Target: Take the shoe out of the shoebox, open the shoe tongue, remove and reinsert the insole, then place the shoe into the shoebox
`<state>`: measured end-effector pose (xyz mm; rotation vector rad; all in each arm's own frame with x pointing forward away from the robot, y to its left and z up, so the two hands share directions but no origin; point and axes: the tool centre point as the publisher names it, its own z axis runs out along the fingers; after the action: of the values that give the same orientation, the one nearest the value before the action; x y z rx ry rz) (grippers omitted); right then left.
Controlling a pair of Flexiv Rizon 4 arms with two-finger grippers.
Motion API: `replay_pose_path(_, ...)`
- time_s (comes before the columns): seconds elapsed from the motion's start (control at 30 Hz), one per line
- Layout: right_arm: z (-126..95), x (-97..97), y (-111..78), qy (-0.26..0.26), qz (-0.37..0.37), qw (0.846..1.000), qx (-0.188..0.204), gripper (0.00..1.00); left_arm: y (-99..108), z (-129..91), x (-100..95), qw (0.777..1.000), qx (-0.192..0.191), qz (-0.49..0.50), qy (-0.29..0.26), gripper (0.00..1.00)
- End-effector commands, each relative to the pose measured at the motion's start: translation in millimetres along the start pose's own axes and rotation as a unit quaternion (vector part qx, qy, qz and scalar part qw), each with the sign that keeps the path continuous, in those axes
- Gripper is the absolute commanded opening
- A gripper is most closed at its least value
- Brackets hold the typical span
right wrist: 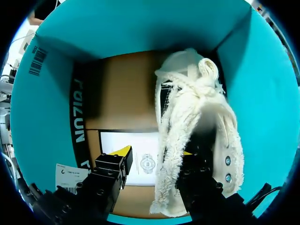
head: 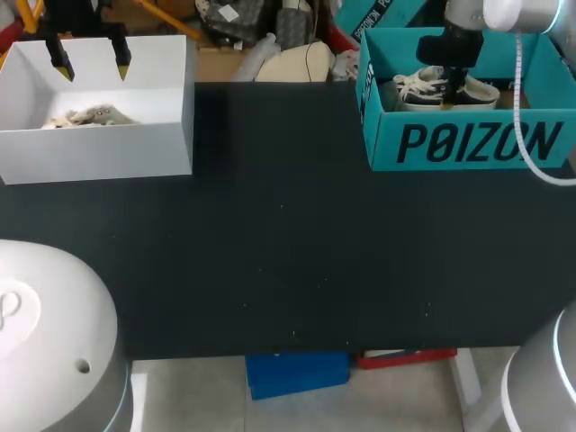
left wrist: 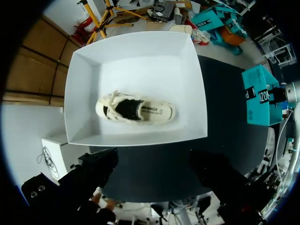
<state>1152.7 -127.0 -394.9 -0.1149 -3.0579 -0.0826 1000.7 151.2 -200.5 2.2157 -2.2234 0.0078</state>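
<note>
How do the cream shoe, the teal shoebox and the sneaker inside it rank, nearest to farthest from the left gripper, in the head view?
1. cream shoe, in the white box under the left gripper.
2. teal shoebox, far right.
3. sneaker, inside, past the left wall.

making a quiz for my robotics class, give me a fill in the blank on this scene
1. The left box, under the left gripper, is ___.
2. The right gripper is down inside the right box, which is ___.
3. Each box holds one ___.
4. The left gripper is ___, holding nothing.
Missing words: white; teal; shoe; open.
</note>
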Motion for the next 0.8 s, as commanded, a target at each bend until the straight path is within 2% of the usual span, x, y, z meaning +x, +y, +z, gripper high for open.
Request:
replay_pose_path(0.03,11.2,-8.2,-1.0,0.002,0.003,1.0,0.004,0.45,0.3,-0.3,0.3,1.0,-0.001,-0.001,-0.001,1.0)
replay_pose_path(0.17,18.1,-11.4,-4.4,-0.006,0.007,1.0,0.007,0.44,0.3,-0.3,0.3,1.0,-0.001,-0.001,-0.001,1.0)
replay_pose_path(0.23,21.0,-12.6,-6.0,-0.012,0.004,1.0,0.018,0.39,0.3,-0.3,0.3,1.0,-0.001,-0.001,-0.001,1.0)
replay_pose_path(0.27,22.3,-13.2,-7.0,-0.014,0.005,1.0,0.023,0.29,0.3,-0.3,0.3,1.0,-0.001,-0.001,-0.001,1.0)
replay_pose_path(0.33,24.2,-13.9,-8.3,-0.015,0.008,1.0,0.026,0.0,0.3,-0.3,0.3,1.0,-0.001,-0.001,-0.001,1.0)
replay_pose_path(0.57,19.9,-13.3,-11.8,-0.021,0.013,0.999,0.041,0.0,0.3,-0.3,0.3,1.0,-0.001,-0.001,-0.001,1.0)
replay_pose_path(0.8,-7.1,-6.6,-22.4,-0.044,0.034,0.997,0.052,0.0,0.3,-0.3,0.3,1.0,-0.001,-0.001,-0.001,1.0)
